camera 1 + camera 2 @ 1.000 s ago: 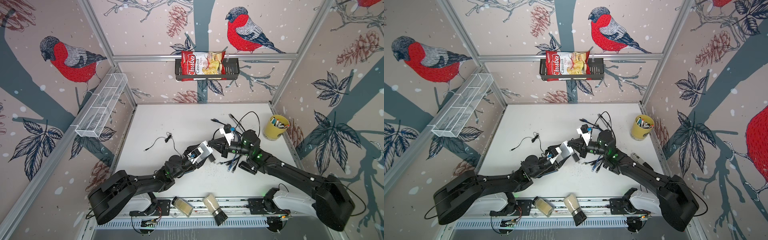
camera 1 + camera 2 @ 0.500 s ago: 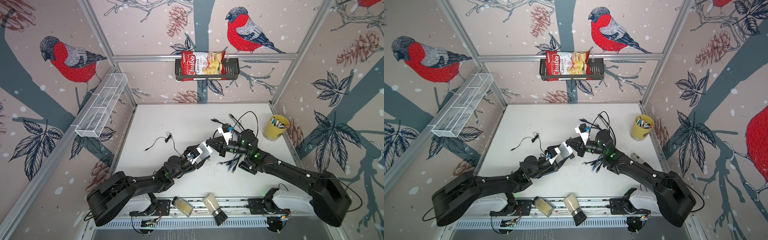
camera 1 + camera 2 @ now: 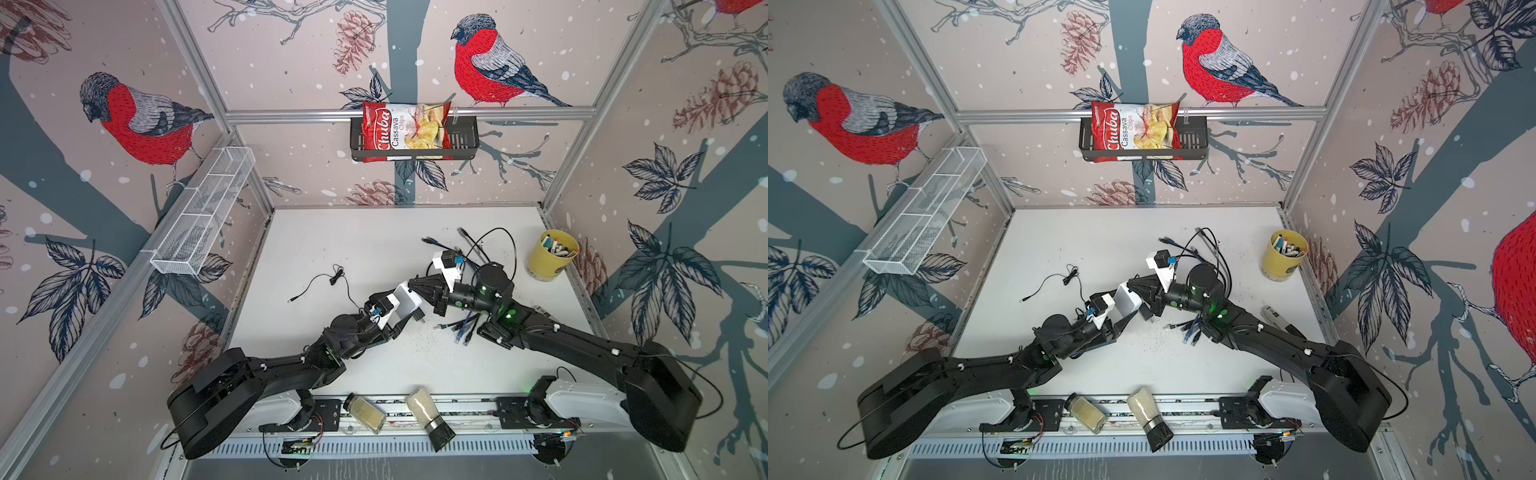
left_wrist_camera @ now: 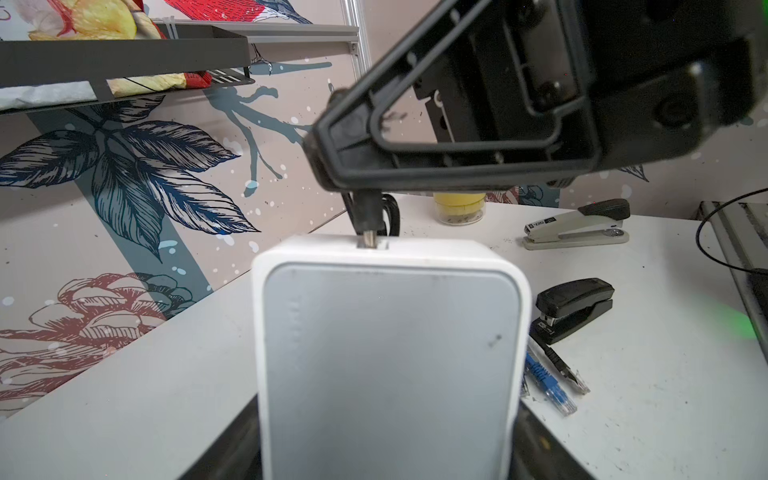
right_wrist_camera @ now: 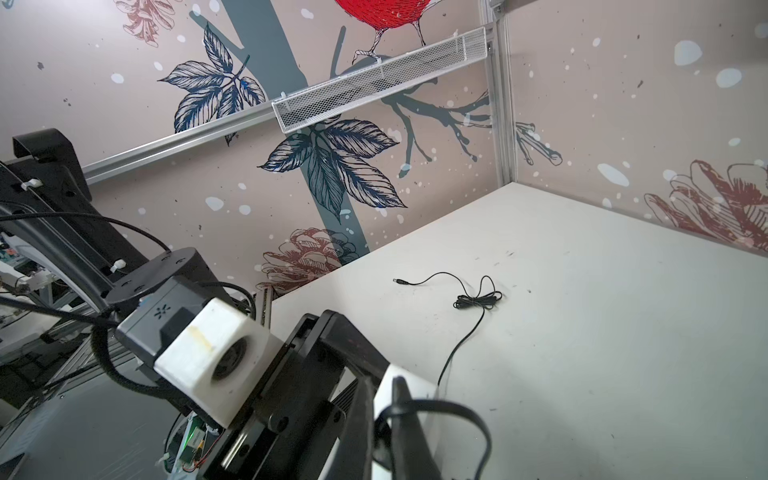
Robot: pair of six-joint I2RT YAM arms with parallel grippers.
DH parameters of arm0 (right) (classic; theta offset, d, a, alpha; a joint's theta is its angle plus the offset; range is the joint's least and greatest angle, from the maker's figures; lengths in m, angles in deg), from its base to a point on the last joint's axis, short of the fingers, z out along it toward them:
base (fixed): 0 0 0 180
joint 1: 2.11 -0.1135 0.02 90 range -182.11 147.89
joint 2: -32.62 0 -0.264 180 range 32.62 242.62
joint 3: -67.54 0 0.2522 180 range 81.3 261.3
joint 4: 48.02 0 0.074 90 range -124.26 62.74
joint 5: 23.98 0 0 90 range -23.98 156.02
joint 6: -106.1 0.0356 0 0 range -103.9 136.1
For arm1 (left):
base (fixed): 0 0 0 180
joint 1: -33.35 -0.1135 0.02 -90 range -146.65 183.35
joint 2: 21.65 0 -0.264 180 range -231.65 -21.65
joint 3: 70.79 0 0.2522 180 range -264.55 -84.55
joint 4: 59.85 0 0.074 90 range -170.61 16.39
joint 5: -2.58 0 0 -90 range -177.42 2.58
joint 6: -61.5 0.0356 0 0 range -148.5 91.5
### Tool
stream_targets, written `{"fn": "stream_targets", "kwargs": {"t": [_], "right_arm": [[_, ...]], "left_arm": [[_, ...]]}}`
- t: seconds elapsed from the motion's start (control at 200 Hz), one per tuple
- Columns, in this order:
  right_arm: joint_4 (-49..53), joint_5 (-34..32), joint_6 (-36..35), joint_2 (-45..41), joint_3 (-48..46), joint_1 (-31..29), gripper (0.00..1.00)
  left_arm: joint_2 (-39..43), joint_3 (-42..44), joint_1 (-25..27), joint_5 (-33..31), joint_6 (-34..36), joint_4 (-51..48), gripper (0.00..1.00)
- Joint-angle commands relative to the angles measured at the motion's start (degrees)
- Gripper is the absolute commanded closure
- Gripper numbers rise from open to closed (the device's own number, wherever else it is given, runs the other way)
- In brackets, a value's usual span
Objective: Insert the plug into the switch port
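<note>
Left gripper (image 3: 404, 308): clamped wide around white switch (image 4: 390, 353), raised.
Right gripper (image 3: 415, 286): pinching black plug (image 4: 368, 214), tip at port (image 4: 372, 244).
Technique: push straight in; brace the switch.

left arm (image 3: 270, 374) and right arm (image 3: 582, 345) matte black, chunky shoulder housings (image 3: 660, 399), white base covers (image 3: 582, 397) at the near rail. white printed camera block (image 3: 445, 266) with blue connector (image 3: 459, 259) on each wrist. green leds (image 3: 508, 316) lit on right arm. white cable clips (image 3: 614, 351) along links. right pincer (image 3: 413, 284) fingers (image 4: 436, 162) black, open triangular frames.
</note>
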Motion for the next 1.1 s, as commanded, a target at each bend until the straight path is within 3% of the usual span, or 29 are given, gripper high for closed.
{"fn": "stream_targets", "kwargs": {"t": [0.0,0.475,0.82,1.021,1.096], "right_arm": [[6.4,-1.3,-1.3,0.6,-0.2,-0.9,1.0],[11.9,-3.9,-2.8,4.8,2.2,-2.5,1.0],[11.8,-4.5,-2.5,6.6,2.7,-2.9,1.0],[14.4,-8.1,-1.6,8.0,6.3,-1.3,0.93],[14.4,-8.5,-1.2,7.8,6.9,-0.2,0.86]], "left_arm": [[1.3,-1.0,0.1,0.1,-1.2,12.1,0.67],[4.3,-3.0,0.1,0.9,0.8,9.9,0.67],[3.3,-3.7,0.0,-2.6,0.2,12.7,0.68],[1.4,-9.7,0.0,-7.4,-4.3,-2.6,0.68],[0.0,-12.4,0.0,-8.1,-7.1,-10.0,0.68]]}}
